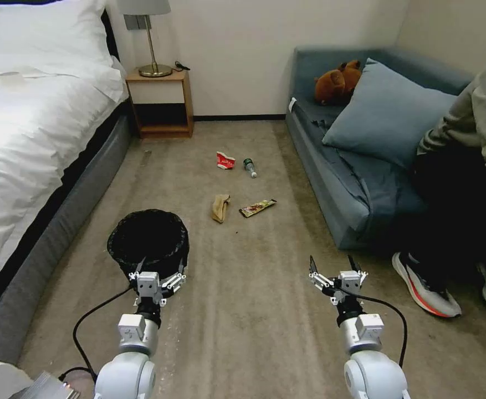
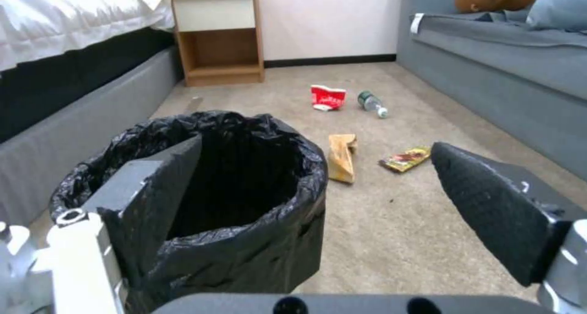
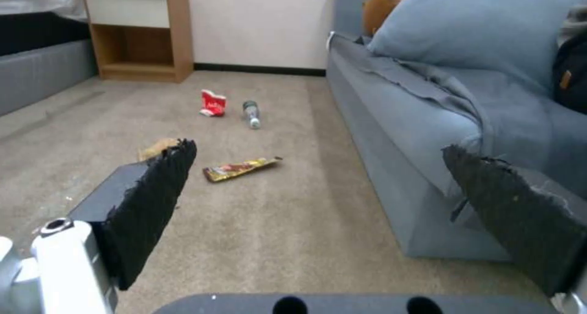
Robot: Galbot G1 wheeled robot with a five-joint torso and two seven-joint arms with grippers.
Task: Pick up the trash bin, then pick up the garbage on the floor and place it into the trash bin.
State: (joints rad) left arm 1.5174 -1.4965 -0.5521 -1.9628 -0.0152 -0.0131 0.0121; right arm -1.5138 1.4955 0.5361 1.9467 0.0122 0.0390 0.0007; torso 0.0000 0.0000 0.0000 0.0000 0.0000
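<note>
The trash bin (image 1: 148,239), lined with a crinkly black bag, stands on the carpet by the bed. My left gripper (image 1: 161,265) is open at its near rim. In the left wrist view one finger (image 2: 153,190) sits over the bin's (image 2: 245,176) opening and the other stays outside its wall. The garbage lies farther ahead: a red-and-white carton (image 1: 225,160), a small bottle (image 1: 249,167), a tan paper bag (image 1: 220,207) and a gold-brown wrapper (image 1: 257,208). My right gripper (image 1: 333,263) hangs open and empty over bare carpet, short of the wrapper (image 3: 240,168).
A bed (image 1: 26,138) runs along the left and a wooden nightstand (image 1: 162,102) stands at the back wall. The blue sofa (image 1: 353,194) on the right holds a pillow and a brown plush toy (image 1: 337,82). A seated person's shoe (image 1: 425,288) rests near my right gripper.
</note>
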